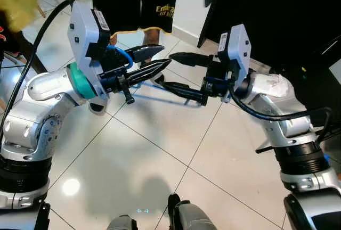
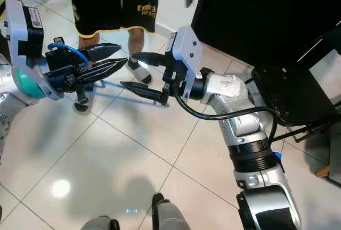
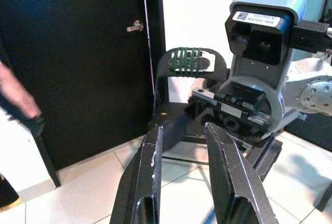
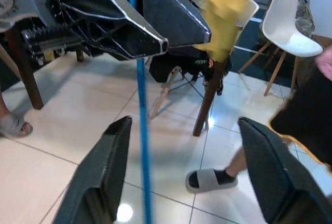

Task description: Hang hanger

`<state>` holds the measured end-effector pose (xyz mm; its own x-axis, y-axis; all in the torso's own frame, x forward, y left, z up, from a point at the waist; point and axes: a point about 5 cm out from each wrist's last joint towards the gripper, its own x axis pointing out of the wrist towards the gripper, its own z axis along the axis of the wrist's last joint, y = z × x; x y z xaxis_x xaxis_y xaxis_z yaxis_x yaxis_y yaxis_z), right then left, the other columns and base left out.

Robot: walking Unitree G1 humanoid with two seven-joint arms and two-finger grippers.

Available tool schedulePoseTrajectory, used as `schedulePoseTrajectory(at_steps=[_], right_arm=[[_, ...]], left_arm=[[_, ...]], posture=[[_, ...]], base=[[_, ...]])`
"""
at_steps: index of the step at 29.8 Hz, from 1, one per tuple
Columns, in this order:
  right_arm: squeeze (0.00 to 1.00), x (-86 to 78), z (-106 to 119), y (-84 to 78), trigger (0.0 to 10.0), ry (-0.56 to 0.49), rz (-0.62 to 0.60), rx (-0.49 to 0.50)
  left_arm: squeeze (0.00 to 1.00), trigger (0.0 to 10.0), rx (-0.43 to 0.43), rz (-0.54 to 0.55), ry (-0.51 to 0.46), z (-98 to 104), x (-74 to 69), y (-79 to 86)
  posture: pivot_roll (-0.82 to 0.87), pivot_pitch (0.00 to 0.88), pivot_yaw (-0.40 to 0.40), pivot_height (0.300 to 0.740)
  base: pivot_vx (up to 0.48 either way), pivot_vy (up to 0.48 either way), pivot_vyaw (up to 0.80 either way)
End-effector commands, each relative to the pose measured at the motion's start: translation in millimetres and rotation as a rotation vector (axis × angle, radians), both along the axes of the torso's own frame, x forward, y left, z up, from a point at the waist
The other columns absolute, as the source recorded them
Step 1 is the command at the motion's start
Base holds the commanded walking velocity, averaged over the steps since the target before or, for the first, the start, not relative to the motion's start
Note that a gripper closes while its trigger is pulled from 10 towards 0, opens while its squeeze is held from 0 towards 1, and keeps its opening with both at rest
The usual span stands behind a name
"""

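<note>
A thin blue hanger hangs at my left gripper point(image 1: 167, 55): its hook point(image 1: 123, 53) loops over the base of the fingers and its bar point(image 1: 155, 99) runs below them. The left fingers stand partly open, with a gap between them. My right gripper point(image 1: 166, 71) faces it from the right, open wide, one finger above and one below. In the right wrist view the blue bar point(image 4: 141, 130) passes between the right fingers point(image 4: 101, 177), touching neither.
A person in black shorts point(image 1: 133, 1) stands just beyond both grippers, one sandalled foot point(image 2: 139, 73) on the white tiles. A black door point(image 1: 277, 11) rises at the right, with a black chair point(image 2: 287, 97) beside my right arm. White chairs point(image 4: 285, 22) stand further off.
</note>
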<state>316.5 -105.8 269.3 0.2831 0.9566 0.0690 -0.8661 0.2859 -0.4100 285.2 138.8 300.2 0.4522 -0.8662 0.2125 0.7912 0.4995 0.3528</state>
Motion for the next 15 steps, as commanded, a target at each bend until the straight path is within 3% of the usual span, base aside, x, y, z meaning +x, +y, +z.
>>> schedulePoseTrajectory(at_steps=[1, 15], right_arm=[[0.0, -4.6, -4, -0.8, 10.0, -0.008, 0.018, -0.028], [0.0, -9.3, -43, 16.1, 10.0, 0.092, 0.042, -0.091]], left_arm=[[0.0, 10.0, 0.012, -0.002, 0.003, -2, 0.3, -1.7], [0.0, 10.0, 0.0, -0.01, -0.008, 1, -2.4, -4.1]], posture=[[0.03, 0.155, -0.005, 0.74], [0.03, 0.156, -0.009, 0.74]], base=[[0.0, 0.0, 0.0], [0.0, 0.0, 0.0]])
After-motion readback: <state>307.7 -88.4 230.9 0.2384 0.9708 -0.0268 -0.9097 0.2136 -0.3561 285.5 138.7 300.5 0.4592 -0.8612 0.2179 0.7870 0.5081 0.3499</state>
